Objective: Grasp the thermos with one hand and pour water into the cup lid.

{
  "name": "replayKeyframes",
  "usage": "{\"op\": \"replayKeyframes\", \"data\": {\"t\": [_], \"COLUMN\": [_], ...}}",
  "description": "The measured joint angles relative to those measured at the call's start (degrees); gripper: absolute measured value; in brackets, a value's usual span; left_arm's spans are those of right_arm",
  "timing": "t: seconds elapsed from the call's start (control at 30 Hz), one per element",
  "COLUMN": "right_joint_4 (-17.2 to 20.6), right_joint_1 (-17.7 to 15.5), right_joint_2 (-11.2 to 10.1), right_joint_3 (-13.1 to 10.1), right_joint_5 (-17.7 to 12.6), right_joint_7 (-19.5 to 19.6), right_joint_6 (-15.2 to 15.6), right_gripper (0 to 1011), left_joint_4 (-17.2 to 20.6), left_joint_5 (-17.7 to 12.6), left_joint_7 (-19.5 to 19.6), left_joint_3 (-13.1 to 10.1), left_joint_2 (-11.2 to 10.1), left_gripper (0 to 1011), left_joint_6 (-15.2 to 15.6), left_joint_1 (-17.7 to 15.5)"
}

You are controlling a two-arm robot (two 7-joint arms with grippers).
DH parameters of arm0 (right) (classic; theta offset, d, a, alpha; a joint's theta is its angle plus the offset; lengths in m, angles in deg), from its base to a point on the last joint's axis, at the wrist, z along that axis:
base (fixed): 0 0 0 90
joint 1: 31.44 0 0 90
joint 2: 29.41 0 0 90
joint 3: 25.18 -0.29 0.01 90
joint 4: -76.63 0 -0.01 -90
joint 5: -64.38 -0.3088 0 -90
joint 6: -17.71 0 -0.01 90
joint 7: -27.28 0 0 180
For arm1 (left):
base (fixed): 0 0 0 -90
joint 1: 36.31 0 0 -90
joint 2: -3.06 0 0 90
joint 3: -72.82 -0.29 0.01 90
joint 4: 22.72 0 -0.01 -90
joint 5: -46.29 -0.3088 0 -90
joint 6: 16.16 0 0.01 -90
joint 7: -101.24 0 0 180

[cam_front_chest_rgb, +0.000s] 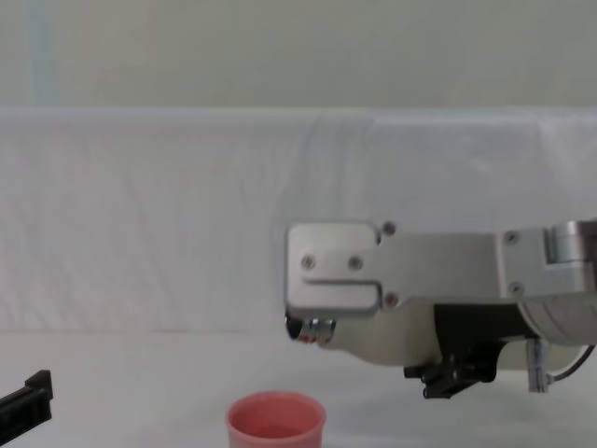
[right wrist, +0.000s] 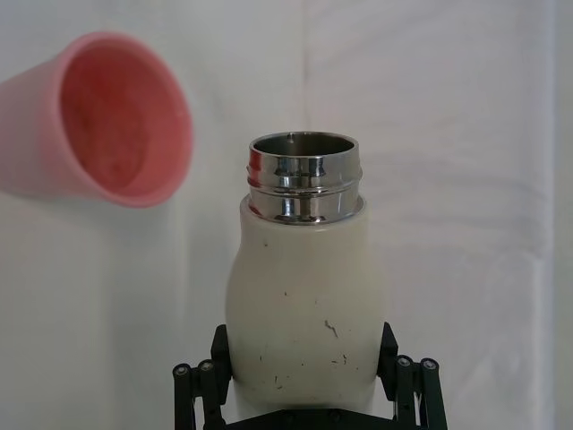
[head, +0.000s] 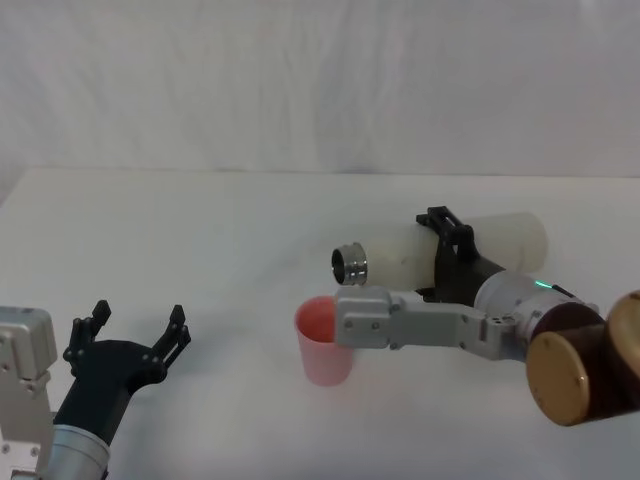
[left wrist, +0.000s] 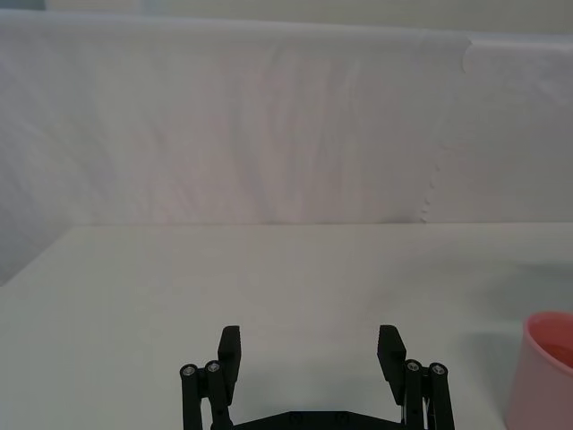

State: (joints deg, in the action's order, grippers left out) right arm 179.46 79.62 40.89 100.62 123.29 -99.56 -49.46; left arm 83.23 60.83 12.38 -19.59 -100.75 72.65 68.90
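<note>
From the head view, the right gripper (head: 452, 250) is clamped around the body of the thermos (head: 440, 255), which lies nearly level above the white surface (head: 200, 230), its steel neck pointing toward the robot's left; the pink cup lid (head: 322, 342) stands upright on the surface below and slightly nearer the robot than the mouth. The left gripper (head: 132, 333) sits parked low on the left, its fingers spread wide with nothing between them, well apart from the cup lid. The left wrist view confirms that: the open left gripper (left wrist: 310, 351) faces bare surface, with the cup lid (left wrist: 546, 372) off to one side. In the right wrist view the right gripper (right wrist: 304, 358) presses both sides of the thermos (right wrist: 304, 313), and the cup lid (right wrist: 112, 121) lies off the line of the open mouth. The chest view puts the thermos (cam_front_chest_rgb: 382, 343) above the cup lid (cam_front_chest_rgb: 276, 420), its mouth just beyond the rim on the robot's right. No stream of water is visible. The pouring step seems to be in hand; next the mouth probably needs bringing over the cup lid and tipping further down.
</note>
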Motion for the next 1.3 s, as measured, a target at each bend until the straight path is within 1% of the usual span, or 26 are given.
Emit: {"op": "replayKeyframes", "data": {"t": [0.07, 0.1, 0.13, 0.17, 0.23, 0.3, 0.43, 0.47, 0.57, 0.63, 0.67, 0.77, 0.8, 0.9, 0.93, 1.0, 1.03, 1.1, 1.13, 1.2, 1.23, 1.3], "right_joint_4": [0.4, 1.0, 1.3, 1.3, 1.9, 2.8, 3.4, 3.5, 3.7, 3.7, 3.7, 3.4, 3.3, 3.0, 2.8, 2.6, 2.5, 2.3, 2.0, 1.6, 1.3, 0.9], "right_joint_1": [-0.7, -1.5, -1.9, -1.9, -3.1, -4.7, -6.4, -7.4, -8.6, -10.2, -10.6, -11.5, -12.0, -12.4, -12.7, -13.0, -13.2, -13.4, -13.6, -13.7, -13.8, -13.8], "right_joint_2": [0.1, 0.3, 0.4, 0.4, 0.7, 1.2, 2.0, 2.6, 3.4, 4.8, 5.1, 6.0, 6.5, 7.1, 7.6, 8.0, 8.5, 9.0, 9.6, 10.2, 10.8, 11.3], "right_joint_3": [-0.7, -1.6, -2.0, -2.0, -3.3, -5.2, -7.4, -8.5, -10.1, -12.2, -12.7, -13.9, -14.5, -15.3, -15.8, -16.3, -16.9, -17.6, -18.3, -19.1, -19.8, -20.4], "right_joint_5": [-0.9, -2.0, -2.6, -2.6, -4.3, -6.7, -9.7, -11.4, -13.8, -16.8, -17.5, -19.3, -20.4, -21.9, -23.0, -24.2, -25.4, -26.9, -28.5, -30.3, -32.0, -33.6], "right_joint_7": [0.8, 1.6, 2.0, 2.0, 3.4, 5.2, 7.2, 8.3, 9.8, 11.9, 12.5, 13.9, 14.7, 15.7, 16.2, 16.7, 17.2, 17.7, 18.1, 18.4, 18.6, 18.7], "right_joint_6": [0.1, 0.1, 0.1, 0.1, 0.1, -0.1, -0.4, -0.7, -1.1, -1.4, -1.5, -1.9, -2.2, -2.7, -3.0, -3.3, -3.8, -4.2, -4.8, -5.4, -6.0, -6.5], "right_gripper": [960, 960, 960, 960, 960, 960, 960, 960, 960, 960, 960, 960, 960, 960, 960, 960, 960, 960, 960, 960, 960, 960], "left_joint_4": [0.0, 0.0, 0.0, 0.0, 0.0, 0.0, 0.0, 0.0, 0.0, 0.0, 0.0, 0.0, 0.0, 0.0, 0.0, 0.0, 0.0, 0.0, 0.0, 0.0, 0.0, 0.0], "left_joint_5": [0.0, 0.0, 0.0, 0.0, 0.0, 0.0, 0.0, 0.0, 0.0, 0.0, 0.0, 0.0, 0.0, 0.0, 0.0, 0.0, 0.0, 0.0, 0.0, 0.0, 0.0, 0.0], "left_joint_7": [0.0, 0.0, 0.0, 0.0, 0.0, 0.0, 0.0, 0.0, 0.0, 0.0, 0.0, 0.0, 0.0, 0.0, 0.0, 0.0, 0.0, 0.0, 0.0, 0.0, 0.0, 0.0], "left_joint_3": [0.0, 0.0, 0.0, 0.0, 0.0, 0.0, 0.0, 0.0, 0.0, 0.0, 0.0, 0.0, 0.0, 0.0, 0.0, 0.0, 0.0, 0.0, 0.0, 0.0, 0.0, 0.0], "left_joint_2": [0.0, 0.0, 0.0, 0.0, 0.0, 0.0, 0.0, 0.0, 0.0, 0.0, 0.0, 0.0, 0.0, 0.0, 0.0, 0.0, 0.0, 0.0, 0.0, 0.0, 0.0, 0.0], "left_gripper": [1001, 1001, 1001, 1001, 1001, 1001, 1001, 1001, 1001, 1001, 1001, 1001, 1001, 1001, 1001, 1001, 1001, 1001, 1001, 1001, 1001, 1001], "left_joint_6": [0.0, 0.0, 0.0, 0.0, 0.0, 0.0, 0.0, 0.0, 0.0, 0.0, 0.0, 0.0, 0.0, 0.0, 0.0, 0.0, 0.0, 0.0, 0.0, 0.0, 0.0, 0.0], "left_joint_1": [0.0, 0.0, 0.0, 0.0, 0.0, 0.0, 0.0, 0.0, 0.0, 0.0, 0.0, 0.0, 0.0, 0.0, 0.0, 0.0, 0.0, 0.0, 0.0, 0.0, 0.0, 0.0]}}
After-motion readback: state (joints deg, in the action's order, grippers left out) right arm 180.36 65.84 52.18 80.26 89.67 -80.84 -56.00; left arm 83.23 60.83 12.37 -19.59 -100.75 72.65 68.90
